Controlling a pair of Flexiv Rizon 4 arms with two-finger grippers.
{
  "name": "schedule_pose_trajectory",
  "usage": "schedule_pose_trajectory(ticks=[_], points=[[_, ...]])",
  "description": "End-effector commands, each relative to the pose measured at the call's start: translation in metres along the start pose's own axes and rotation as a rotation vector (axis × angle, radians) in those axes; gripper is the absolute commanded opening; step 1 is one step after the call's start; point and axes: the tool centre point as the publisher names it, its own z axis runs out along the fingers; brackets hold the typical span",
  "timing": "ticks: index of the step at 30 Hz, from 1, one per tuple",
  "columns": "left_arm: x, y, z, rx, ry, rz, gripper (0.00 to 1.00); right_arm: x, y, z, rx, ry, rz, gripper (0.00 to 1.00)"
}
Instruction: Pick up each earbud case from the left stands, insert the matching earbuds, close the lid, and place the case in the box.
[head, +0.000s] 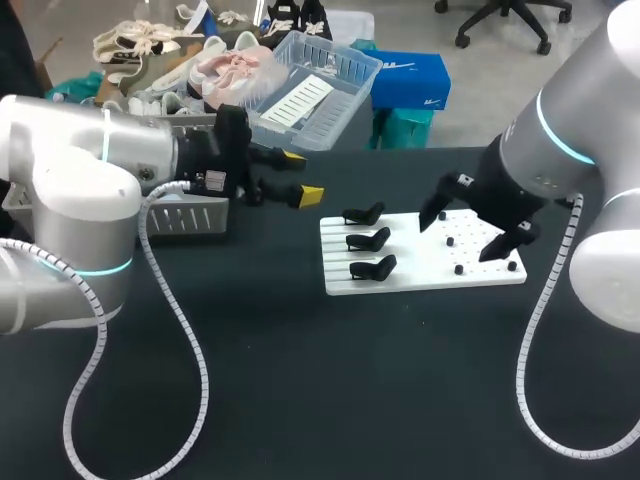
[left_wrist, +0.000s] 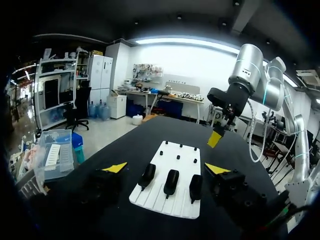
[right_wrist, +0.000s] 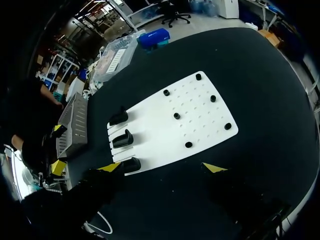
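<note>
A white board (head: 420, 262) lies in the middle of the black table. Three black earbud cases (head: 368, 239) sit on stands in a column on its left part. Small black earbuds (head: 459, 269) are dotted over its right part. My left gripper (head: 300, 176) hovers open to the left of the board, above the table, with nothing between its fingers. In the left wrist view the cases (left_wrist: 171, 182) lie just ahead of that gripper (left_wrist: 165, 168). My right gripper (head: 468, 228) hangs open over the board's right part. Beneath it, the right wrist view shows the board (right_wrist: 200, 120) and the cases (right_wrist: 122, 139).
A grey ribbed box (head: 190, 215) stands at the table's left edge, behind my left gripper. A clear plastic basket (head: 310, 85) sits past the far edge. White corrugated cables (head: 190, 360) hang from both arms over the table's front.
</note>
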Motion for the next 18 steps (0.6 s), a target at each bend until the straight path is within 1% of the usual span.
schedule_pose_trajectory(ticks=[1,5,7,10,11,18], points=[[0.001,0.001,0.002,0.018,0.006,-0.002,1.0,0.006,-0.003,-0.003,-0.005,-0.023,0.008,1.0],[0.003,-0.006,0.002,0.029,0.01,-0.007,1.0,0.009,-0.003,-0.006,-0.017,-0.045,0.027,1.0],[0.004,-0.011,0.003,0.039,0.009,-0.009,1.0,0.01,-0.002,-0.006,-0.036,-0.053,0.053,1.0],[0.006,-0.017,0.003,0.057,0.011,-0.009,1.0,0.012,-0.001,-0.007,-0.045,-0.086,0.112,1.0],[0.006,-0.017,0.003,0.057,0.011,-0.009,1.0,0.012,0.0,-0.006,-0.059,-0.079,0.142,1.0],[0.006,-0.017,0.003,0.057,0.011,-0.009,1.0,0.012,0.0,-0.006,-0.059,-0.079,0.142,1.0]])
